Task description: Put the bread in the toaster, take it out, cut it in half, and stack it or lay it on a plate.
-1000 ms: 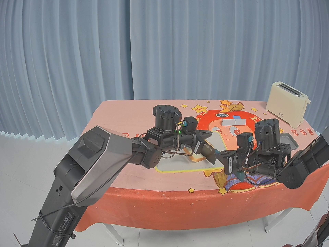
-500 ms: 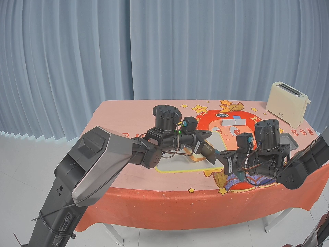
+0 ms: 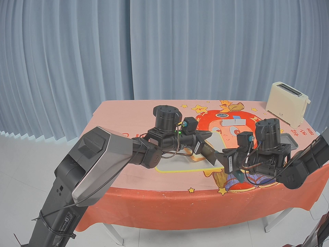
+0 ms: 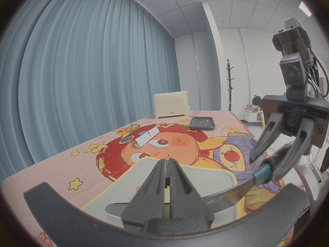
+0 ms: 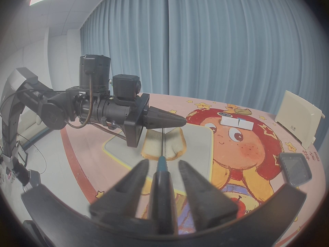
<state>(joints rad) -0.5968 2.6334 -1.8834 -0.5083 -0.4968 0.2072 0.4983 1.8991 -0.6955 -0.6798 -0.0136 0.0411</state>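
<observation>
Two grippers meet over a white board [image 5: 200, 144] that lies near the front middle of the tabletop [image 3: 123, 117]. The bread [image 5: 175, 144], one pale slice, lies flat on the board's middle. The left gripper [image 4: 168, 165] comes in from the left, level with the tabletop, its fingers pressed together into one point just over the slice; whether the tip touches the bread cannot be told. The right gripper [image 5: 162, 165] comes in from the right and near side, its fingers open around the teal handle of a knife [image 4: 222, 198]. The blade runs from the handle out across the board, passes under the left gripper's fingers, and stands edge-down along the middle of the slice. A cream toaster [image 3: 287, 103] stands at the far right corner, well apart from the board. A dark tray [image 3: 290, 142] sits right of the board, nearer than the toaster. Two small white blocks [image 3: 233, 121], one with a blue patch, lie just beyond the board. A blue-grey curtain [image 3: 102, 42] hangs behind the tabletop.
</observation>
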